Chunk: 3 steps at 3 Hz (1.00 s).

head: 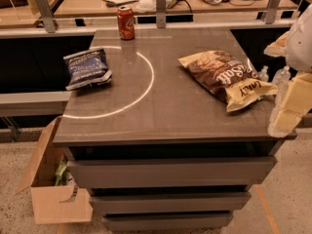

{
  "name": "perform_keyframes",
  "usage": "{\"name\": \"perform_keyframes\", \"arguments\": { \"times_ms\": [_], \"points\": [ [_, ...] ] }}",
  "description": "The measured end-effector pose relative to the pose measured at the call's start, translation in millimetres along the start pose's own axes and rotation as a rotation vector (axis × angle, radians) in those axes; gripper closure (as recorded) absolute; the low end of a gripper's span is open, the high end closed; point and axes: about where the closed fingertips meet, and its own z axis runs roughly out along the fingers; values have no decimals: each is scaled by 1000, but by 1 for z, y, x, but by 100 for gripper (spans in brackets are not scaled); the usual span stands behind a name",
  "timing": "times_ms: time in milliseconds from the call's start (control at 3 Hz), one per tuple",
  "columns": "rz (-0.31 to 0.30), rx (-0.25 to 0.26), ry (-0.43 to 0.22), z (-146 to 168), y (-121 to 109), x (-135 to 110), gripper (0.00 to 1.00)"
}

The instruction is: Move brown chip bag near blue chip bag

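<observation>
The brown chip bag (225,76) lies flat on the right side of the grey table (161,116), its tan-yellow end pointing to the table's right front corner. The blue chip bag (87,68) lies on the left side of the table, near its left edge, well apart from the brown one. My gripper (288,112) is at the right edge of the view, just off the table's right front corner, a little to the right of the brown bag's yellow end and not touching it.
A red soda can (126,23) stands at the table's back edge. An open cardboard box (48,189) sits on the floor at the front left. Clear bottles (279,78) stand beyond the table's right edge. A railing and desks run behind.
</observation>
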Motion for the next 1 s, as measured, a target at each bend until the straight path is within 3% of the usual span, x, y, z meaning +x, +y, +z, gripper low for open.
{"name": "perform_keyframes", "arguments": {
  "times_ms": [333,667,1000],
  "points": [
    [0,0,0,0,0,0,0],
    [39,48,-26,5,-16,4,0],
    [206,151,-121,26,-59,22,0]
  ]
}}
